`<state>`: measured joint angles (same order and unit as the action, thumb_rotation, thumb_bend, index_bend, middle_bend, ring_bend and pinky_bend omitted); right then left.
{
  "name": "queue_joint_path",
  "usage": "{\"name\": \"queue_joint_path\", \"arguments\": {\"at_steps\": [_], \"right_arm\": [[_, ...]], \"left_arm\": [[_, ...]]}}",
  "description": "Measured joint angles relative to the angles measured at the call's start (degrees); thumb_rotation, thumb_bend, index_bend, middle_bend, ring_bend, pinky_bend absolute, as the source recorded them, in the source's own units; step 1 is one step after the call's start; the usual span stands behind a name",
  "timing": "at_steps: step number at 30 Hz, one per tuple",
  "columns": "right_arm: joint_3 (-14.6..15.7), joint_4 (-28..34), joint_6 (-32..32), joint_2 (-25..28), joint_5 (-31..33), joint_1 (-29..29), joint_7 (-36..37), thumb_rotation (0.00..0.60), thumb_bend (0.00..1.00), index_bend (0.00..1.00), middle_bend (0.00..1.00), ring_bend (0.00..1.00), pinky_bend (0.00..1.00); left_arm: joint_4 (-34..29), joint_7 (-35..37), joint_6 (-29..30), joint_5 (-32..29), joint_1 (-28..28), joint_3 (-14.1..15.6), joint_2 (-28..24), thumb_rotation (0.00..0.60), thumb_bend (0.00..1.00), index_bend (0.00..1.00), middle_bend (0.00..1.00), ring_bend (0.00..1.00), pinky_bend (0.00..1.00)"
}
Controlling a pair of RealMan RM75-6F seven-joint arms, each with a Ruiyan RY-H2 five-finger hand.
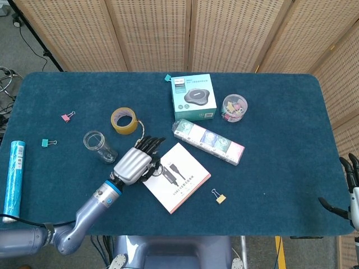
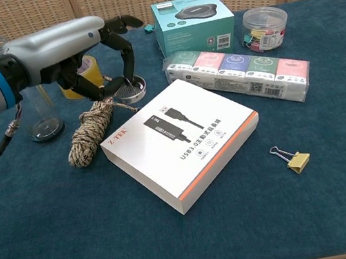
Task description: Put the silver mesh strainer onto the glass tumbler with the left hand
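In the chest view my left hand (image 2: pixel 73 50) pinches the small round silver mesh strainer (image 2: pixel 130 91) between its fingertips and holds it in the air, above the rope and just clear of the white box's far corner. In the head view the strainer shows beside my left thumb. The clear glass tumbler (image 1: pixel 100 147) stands upright on the blue cloth just left of the hand; in the chest view the forearm crosses in front of the tumbler (image 2: pixel 44 122). My right hand (image 1: pixel 350 188) hangs at the table's far right edge, its fingers apart and empty.
A white USB box (image 2: pixel 182 144) lies right of the hand and a coiled rope (image 2: pixel 90 134) below it. A yellow tape roll (image 1: pixel 124 120), a teal box (image 1: pixel 193 96), a jar of clips (image 1: pixel 234 107), a tissue-pack row (image 1: pixel 208 140), a yellow binder clip (image 2: pixel 292 157) and a blue tube (image 1: pixel 14 178) lie around.
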<state>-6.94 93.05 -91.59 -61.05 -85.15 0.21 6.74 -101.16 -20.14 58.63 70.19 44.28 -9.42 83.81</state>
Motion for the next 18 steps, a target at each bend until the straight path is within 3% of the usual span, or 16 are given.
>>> {"name": "queue_joint_path", "arguments": {"at_steps": [11,18], "right_arm": [[0.2,0.1,0.3,-0.3,-0.1,0.1,-0.9,0.6,0.11,0.0,0.0,0.0,0.0],[0.4,0.1,0.8,-0.7,-0.1,0.3,-1.9,0.6,0.11,0.0,0.0,0.0,0.0]], "left_arm": [[-9.9,0.7,4.0,-0.2,-1.5,-4.9,-11.7,0.6,0.52,0.61,0.0,0.0,0.0],[-12.5,2.7,4.8,-2.3,-3.4,-6.2,-18.8,0.6,0.52,0.61,0.0,0.0,0.0]]}}
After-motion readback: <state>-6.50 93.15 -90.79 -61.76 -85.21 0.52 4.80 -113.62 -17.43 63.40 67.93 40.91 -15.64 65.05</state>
